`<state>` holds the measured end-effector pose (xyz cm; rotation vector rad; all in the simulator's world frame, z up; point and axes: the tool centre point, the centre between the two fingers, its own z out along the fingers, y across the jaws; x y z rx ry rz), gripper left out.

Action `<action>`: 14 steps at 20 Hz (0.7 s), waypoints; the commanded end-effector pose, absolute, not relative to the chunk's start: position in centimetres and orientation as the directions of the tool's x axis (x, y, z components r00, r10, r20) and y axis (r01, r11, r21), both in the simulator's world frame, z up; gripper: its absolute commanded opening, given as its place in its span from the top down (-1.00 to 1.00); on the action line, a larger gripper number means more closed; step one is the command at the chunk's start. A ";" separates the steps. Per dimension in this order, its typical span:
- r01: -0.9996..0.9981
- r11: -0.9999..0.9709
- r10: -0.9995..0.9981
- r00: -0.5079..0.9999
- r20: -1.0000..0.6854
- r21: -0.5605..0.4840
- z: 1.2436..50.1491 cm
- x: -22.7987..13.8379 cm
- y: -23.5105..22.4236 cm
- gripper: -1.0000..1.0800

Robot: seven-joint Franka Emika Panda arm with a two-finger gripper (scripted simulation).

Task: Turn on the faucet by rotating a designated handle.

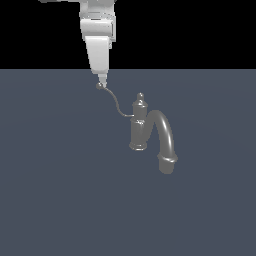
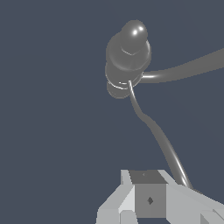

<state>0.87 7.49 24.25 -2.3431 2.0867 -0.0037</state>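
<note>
Hovering at the handle's [image 1: 116, 102] ball tip, the gripper [image 1: 102, 81] points straight down; finger spacing cannot be told. Faucet [image 1: 139, 125] stands upright mid-counter [image 1: 50, 190], spout toward exterior view's right.

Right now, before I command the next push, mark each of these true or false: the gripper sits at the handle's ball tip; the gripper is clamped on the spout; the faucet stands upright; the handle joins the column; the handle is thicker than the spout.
1. The gripper sits at the ball tip of the handle. True.
2. The gripper is clamped on the spout. False: it is at the handle's far end, well away from the spout, toward the exterior view's left.
3. The faucet stands upright on the floor. True: column vertical, knob finial on top.
4. The handle joins the column. True: it meets it below the finial.
5. The handle is thicker than the spout. False: it is a thin wire-like lever, and the spout is far thicker.
</note>
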 end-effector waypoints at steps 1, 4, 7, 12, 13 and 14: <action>-0.993 -0.115 -0.993 0.115 0.000 0.000 24.2 -0.1 7.3 1.00; -0.993 -0.115 -0.993 0.115 0.000 0.000 24.2 -1.1 7.2 1.00; -0.993 -0.115 -0.993 0.115 0.000 0.000 24.2 -2.0 7.1 1.00; -0.993 -0.115 -0.993 0.115 0.000 0.000 24.2 -3.6 6.8 1.00; -0.993 -0.115 -0.993 0.115 0.000 0.000 24.2 -4.0 6.8 1.00; -0.993 -0.115 -0.993 0.115 0.000 0.000 24.2 -4.0 6.8 1.00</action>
